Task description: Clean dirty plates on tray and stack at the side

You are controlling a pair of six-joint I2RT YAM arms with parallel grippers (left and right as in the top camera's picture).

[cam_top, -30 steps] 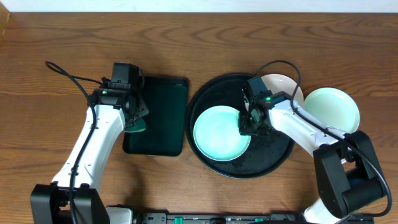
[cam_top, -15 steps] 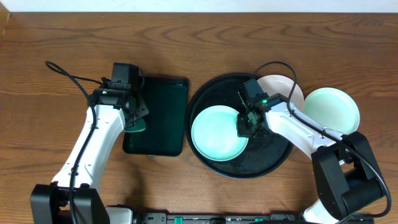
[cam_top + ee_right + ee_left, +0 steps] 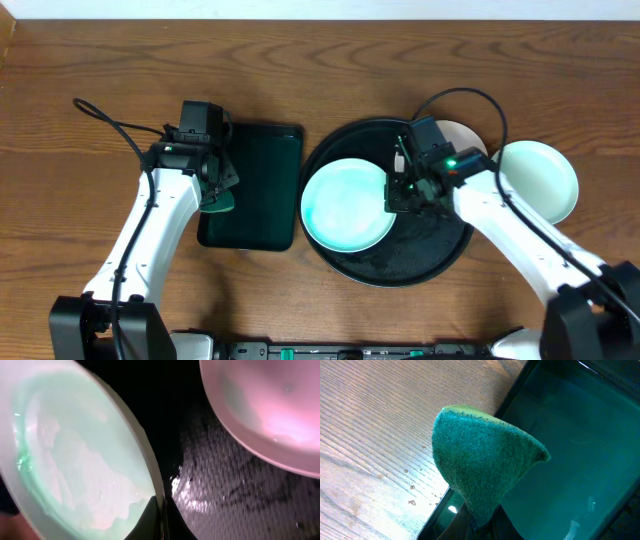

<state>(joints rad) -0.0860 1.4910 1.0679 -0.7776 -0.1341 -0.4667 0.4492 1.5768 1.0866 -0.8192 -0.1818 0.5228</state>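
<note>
Table: brown wood, grain running left to right.

Tray: large, round, glossy black with a low rim. In the right wrist view its floor looks wet and finely pebbled, with bright glints.

Plates: 3, all small, round, shallow and smooth-glazed.
- Mint plate 1 sits over the left half of the tray, its left edge reaching the tray's rim. Close up the bowl carries a cloudy, streaky film. Whether it rests flat or is tipped up off the tray is hard to judge from above.
- White plate is at the tray's upper right edge, mostly hidden by the arm. In the right wrist view it shows pinkish under the light.
- Mint plate 2 is off the tray, on the table just right of it.

Rectangular tray: dark green, glossy, rounded corners, left of the round tray.

Sponge: green, coarse fuzzy fibre, pinched into a cone shape.

Right gripper: fingers drawn tight together on the right rim of mint plate 1, 1 finger each side of the thin edge.

Left gripper: clamped on the sponge's narrow end, over the left edge of the rectangular tray.
</note>
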